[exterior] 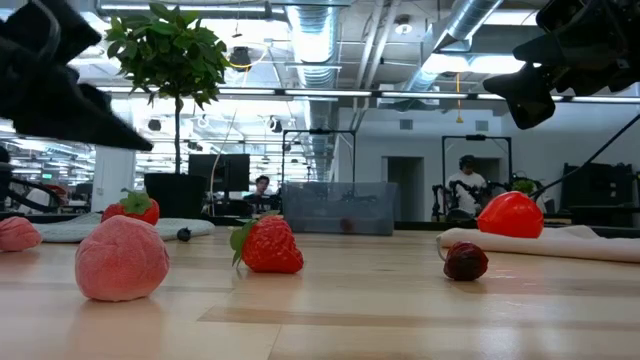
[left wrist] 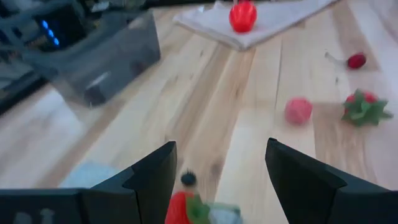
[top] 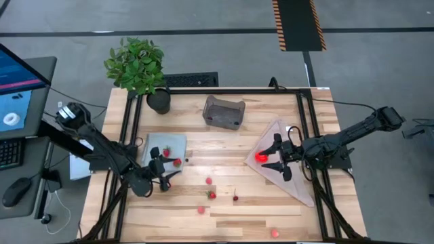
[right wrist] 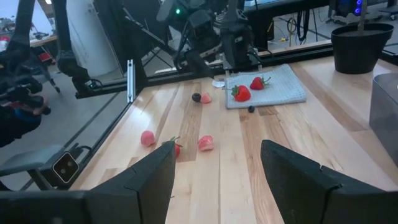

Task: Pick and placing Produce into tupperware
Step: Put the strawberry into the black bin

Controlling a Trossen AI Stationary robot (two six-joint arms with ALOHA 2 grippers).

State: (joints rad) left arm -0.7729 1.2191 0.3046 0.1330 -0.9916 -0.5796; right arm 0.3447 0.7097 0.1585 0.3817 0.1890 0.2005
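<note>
Left gripper (top: 165, 173) fingers wide over strawberry (top: 177, 162); right gripper (top: 277, 157) (fingers wide) at red produce (top: 261, 156).

The left arm reaches in from the counter's left edge, its gripper (top: 163, 175) low with fingers spread; the right arm enters from the right edge, its gripper (top: 277, 157) likewise fingers apart.

No readable text, labels or numbers anywhere.

Grey floor (top: 203, 47) around the wooden table (top: 224, 217); shiny pipes (exterior: 320, 30) overhead; maybe two people sit far back.
</note>
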